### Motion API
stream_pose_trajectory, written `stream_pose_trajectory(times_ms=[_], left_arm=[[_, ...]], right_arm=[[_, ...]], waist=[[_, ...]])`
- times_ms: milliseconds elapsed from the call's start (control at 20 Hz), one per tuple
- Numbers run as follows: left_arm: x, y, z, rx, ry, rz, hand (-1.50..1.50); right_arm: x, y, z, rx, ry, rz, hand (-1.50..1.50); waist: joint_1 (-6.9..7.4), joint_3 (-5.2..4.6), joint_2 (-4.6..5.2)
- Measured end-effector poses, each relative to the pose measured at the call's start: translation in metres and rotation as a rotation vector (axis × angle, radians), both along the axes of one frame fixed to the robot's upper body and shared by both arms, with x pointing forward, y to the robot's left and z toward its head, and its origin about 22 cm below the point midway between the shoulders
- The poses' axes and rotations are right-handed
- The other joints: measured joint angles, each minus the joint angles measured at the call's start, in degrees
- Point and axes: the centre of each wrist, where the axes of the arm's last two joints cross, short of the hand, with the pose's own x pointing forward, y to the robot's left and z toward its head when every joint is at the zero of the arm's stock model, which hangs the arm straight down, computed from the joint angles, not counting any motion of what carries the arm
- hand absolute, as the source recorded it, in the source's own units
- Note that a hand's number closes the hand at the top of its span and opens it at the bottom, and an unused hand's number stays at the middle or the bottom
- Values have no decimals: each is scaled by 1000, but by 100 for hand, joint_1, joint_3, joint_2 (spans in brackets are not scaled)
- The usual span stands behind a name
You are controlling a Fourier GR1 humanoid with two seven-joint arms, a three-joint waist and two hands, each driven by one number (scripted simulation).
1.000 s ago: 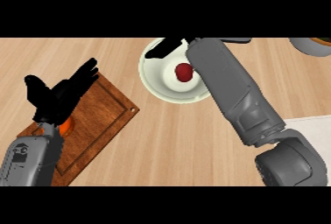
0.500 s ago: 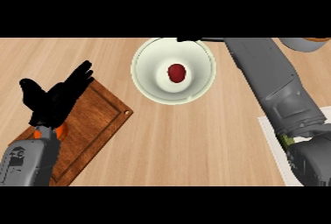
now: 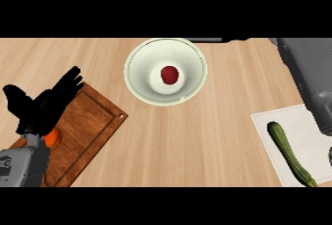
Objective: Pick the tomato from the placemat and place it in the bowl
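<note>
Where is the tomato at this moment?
Head view: the tomato lies in the middle of the white bowl, at upper centre, between the wooden board at left and the placemat at right.

Small red tomato at ctr of white bowl, white placemat at rt edge

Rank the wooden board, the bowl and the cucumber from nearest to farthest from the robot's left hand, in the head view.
1. Wooden board, overlapped by the left hand, at the left.
2. Bowl, top middle.
3. Cucumber, far right on the placemat.
</note>
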Motion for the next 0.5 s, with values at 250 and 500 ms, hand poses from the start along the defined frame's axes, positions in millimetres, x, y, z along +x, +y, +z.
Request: stream_pose_trajectory(times_ms=[250, 500], left_arm=[[-5, 5, 1, 3, 6, 23, 0], [-5, 13, -3, 4, 13, 46, 0]], right_arm=[[-8, -44, 0, 101, 12, 169, -150], [-23, -87, -20, 181, 73, 219, 150]], waist=[[-159, -1, -68], [-294, -3, -104]])
